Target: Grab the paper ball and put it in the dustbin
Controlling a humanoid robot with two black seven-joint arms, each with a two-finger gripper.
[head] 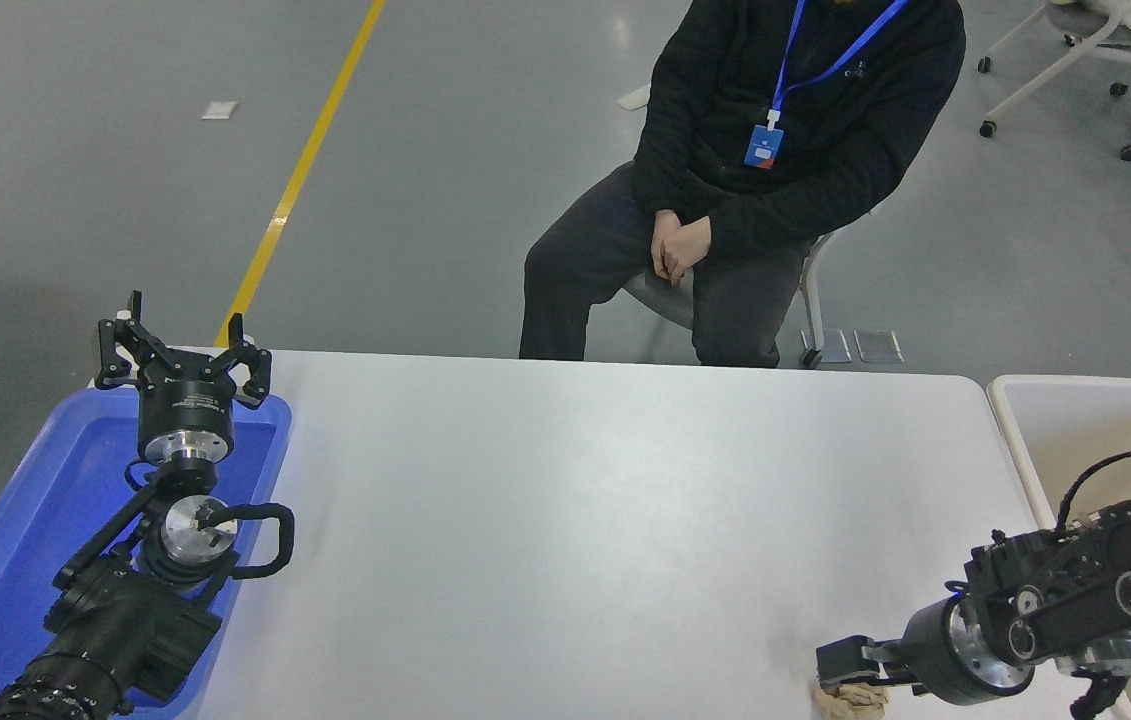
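Observation:
The tan paper ball (850,701) lies on the white table (575,520) at its near right, cut by the picture's bottom edge. My right gripper (865,677) is low over the ball, right on top of it, with its jaws open and one finger (840,663) at the ball's left top. The ball still rests on the table. The beige dustbin (1013,405) stands off the table's right end, behind my right arm. My left gripper (183,320) is parked open above the blue tray (15,520) at the lower left.
A person in black sits on a chair (810,290) at the table's far side, hands (677,245) folded in the lap. A wheeled chair (1075,60) stands at the top right. A yellow floor line (305,160) runs behind the table.

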